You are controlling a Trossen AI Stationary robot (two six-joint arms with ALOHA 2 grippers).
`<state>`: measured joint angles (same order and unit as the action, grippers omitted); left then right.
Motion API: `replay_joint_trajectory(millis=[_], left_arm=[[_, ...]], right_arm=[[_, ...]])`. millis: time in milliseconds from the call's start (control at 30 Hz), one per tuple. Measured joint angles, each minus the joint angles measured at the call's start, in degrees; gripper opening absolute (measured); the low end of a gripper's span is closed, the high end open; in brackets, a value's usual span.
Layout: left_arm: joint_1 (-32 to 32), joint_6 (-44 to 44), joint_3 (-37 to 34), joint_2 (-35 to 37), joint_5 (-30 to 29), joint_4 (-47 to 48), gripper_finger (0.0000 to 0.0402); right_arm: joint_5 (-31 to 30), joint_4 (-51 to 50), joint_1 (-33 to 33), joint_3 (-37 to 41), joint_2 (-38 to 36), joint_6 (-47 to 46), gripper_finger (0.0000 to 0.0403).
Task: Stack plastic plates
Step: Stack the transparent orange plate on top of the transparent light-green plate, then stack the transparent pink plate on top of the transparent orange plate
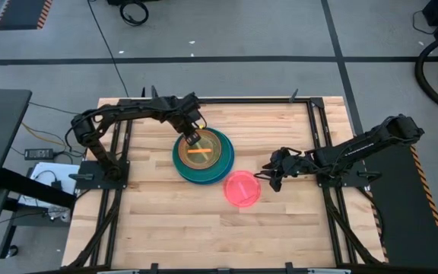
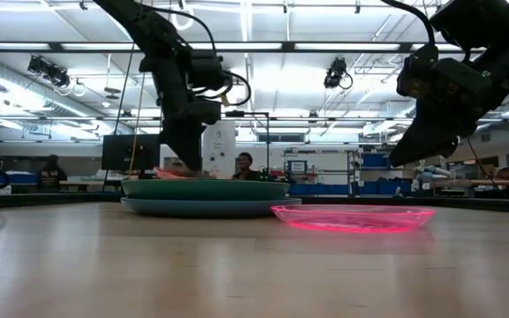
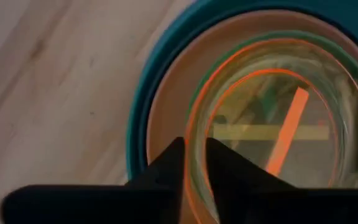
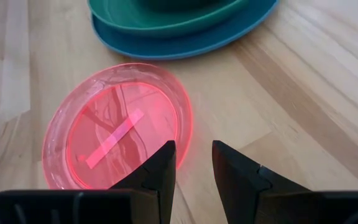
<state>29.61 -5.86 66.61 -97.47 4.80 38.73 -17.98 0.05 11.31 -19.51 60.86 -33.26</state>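
A stack of plates [image 1: 204, 157] sits mid-table: a blue one [image 4: 185, 43] at the bottom, a teal one [image 4: 166, 18] on it, then a tan one [image 3: 166, 93], with translucent plates on top, the uppermost orange-rimmed [image 3: 272, 118]. My left gripper [image 1: 193, 138] is at the stack's far-left side, opening around that top plate's rim. A translucent pink-red plate [image 1: 242, 189] lies flat on the table by the stack's near-right side. My right gripper [image 1: 271, 175] hovers open just right of it, above the table [image 2: 409, 146]. My left gripper has let go of the rim of the translucent orange plate [image 3: 191, 127] at the far-left side of the stack, one finger [image 3: 173, 165] outside the rim and one [image 3: 229, 165] inside. The fingers come from above, slanting down. The plate lies level in the stack.
Bare wood lies on the table's left and near parts [image 1: 158, 221]. A dark metal frame [image 1: 322, 137] runs along the table's sides, and both arm bases stand on it. People and equipment show in the room beyond the far edge [image 2: 246, 163].
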Motion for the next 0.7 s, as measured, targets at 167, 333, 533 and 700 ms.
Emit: replay_joint_trajectory(millis=[167,333,533,700], left_arm=[[-0.47,1.65,1.99,2.40,-2.88,-0.08,0.0139],[-4.66,6.31,3.28,8.08,-5.06,0.31,0.0171],[-14.10,-3.16,3.19,8.94,-5.02,2.61,0.0173],[-24.75,-9.21,3.17,8.20,-7.00,-1.61,0.0173]], right_arm=[[0.41,-0.06,-0.02,0.00,0.00,2.00,0.0114],[0.56,1.57,-0.02,0.00,0.00,6.42,0.0114],[3.95,5.49,0.65,0.00,0.00,13.32,0.0114],[4.26,8.89,1.56,0.00,0.00,20.74,0.0114]])
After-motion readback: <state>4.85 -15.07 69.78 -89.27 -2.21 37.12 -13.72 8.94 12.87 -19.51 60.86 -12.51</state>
